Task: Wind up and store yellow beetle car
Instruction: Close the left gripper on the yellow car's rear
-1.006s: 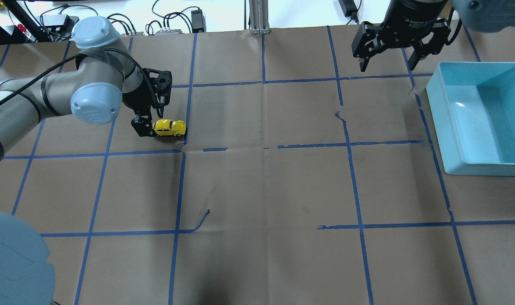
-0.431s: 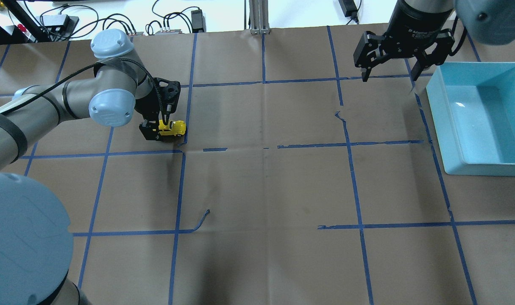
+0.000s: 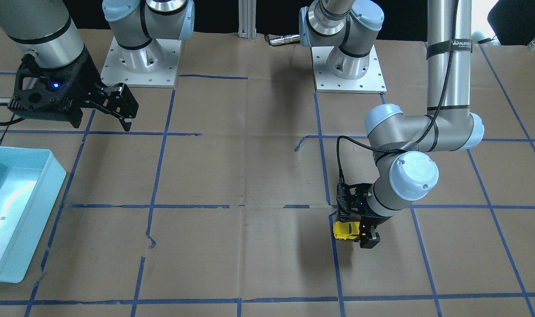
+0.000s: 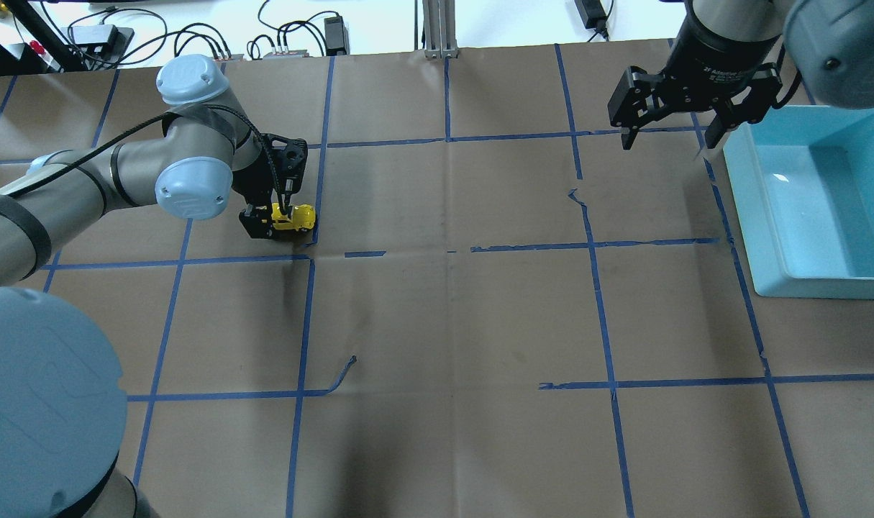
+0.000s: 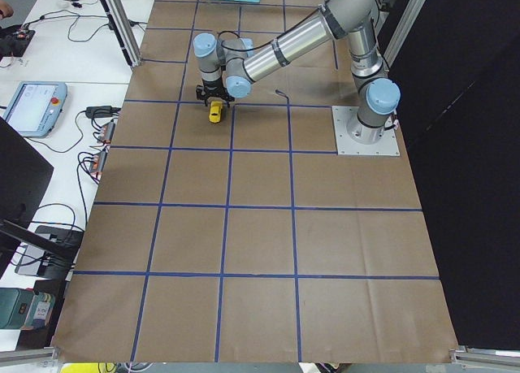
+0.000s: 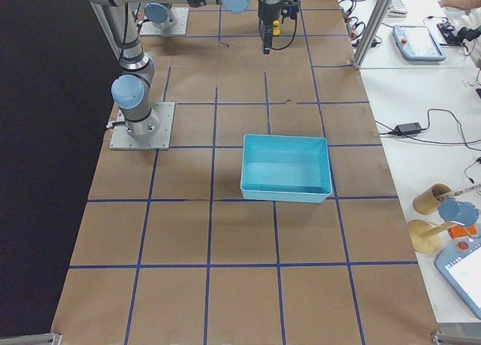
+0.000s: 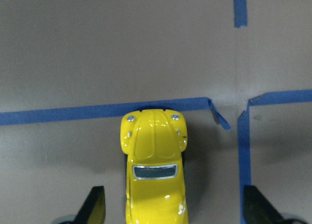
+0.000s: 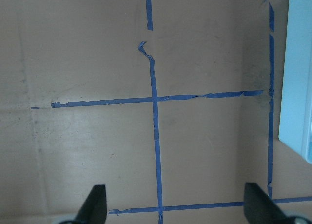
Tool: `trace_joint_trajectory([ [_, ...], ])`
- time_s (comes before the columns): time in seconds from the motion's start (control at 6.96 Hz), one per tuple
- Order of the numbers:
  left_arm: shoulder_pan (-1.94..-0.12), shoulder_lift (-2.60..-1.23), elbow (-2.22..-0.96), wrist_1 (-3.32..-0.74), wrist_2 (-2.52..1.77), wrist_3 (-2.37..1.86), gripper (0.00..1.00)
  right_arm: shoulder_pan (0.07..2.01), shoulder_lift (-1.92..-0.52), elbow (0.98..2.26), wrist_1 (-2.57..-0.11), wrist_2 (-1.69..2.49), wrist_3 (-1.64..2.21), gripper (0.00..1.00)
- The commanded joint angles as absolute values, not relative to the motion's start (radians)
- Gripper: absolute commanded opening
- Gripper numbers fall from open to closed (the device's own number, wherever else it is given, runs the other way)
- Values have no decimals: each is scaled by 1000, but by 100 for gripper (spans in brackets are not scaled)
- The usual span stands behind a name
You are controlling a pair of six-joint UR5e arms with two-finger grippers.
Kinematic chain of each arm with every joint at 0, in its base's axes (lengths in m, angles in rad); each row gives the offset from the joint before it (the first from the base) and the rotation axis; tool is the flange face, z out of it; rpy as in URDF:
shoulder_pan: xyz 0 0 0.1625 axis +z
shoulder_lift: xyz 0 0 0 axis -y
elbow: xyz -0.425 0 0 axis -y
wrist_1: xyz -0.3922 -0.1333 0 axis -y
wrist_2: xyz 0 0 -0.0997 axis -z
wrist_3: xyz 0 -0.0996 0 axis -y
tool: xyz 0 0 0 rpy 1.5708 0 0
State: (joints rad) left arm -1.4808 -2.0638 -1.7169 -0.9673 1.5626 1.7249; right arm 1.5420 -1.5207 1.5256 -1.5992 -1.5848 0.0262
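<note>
The yellow beetle car (image 4: 296, 216) stands on the brown paper by a blue tape corner on the left side of the table. It also shows in the front-facing view (image 3: 344, 230) and the left wrist view (image 7: 155, 170). My left gripper (image 4: 275, 219) is low over it and open. The car's rear sits between the two fingers (image 7: 95, 207), with a gap on each side. My right gripper (image 4: 668, 142) is open and empty, held above the table just left of the light blue bin (image 4: 749, 208).
The light blue bin (image 3: 51, 176) is empty at the table's right edge and also shows at the right wrist view's edge (image 8: 298, 87). Blue tape lines grid the paper, some torn or lifted. Cables and power bricks lie beyond the far edge.
My left gripper has moved right and down over the car, so its fingers now straddle it. The right gripper has shifted slightly toward the bin. The car has not moved.
</note>
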Motion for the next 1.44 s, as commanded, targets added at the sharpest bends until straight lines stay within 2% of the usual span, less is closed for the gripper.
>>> trace_joint_trajectory([
  [0.0,-1479,-2074,-1718,-944,1562,1724,99,1519,-1532,1507,-1597,-1583,35,100],
  [0.29,-1480,-2082,-1710,-942,1562,1726,91,1511,-1523,1450,-1589,-1585,28,100],
  [0.57,-1482,-2077,-1715,-942,1568,1724,76,1513,-1499,1451,-1604,-1568,40,100],
  [1.01,-1482,-2068,-1726,-911,1569,1723,25,1520,-1508,1450,-1597,-1571,44,100],
  [1.29,-1483,-2059,-1723,-911,1569,1718,2,1545,-1509,1451,-1583,-1551,109,100],
])
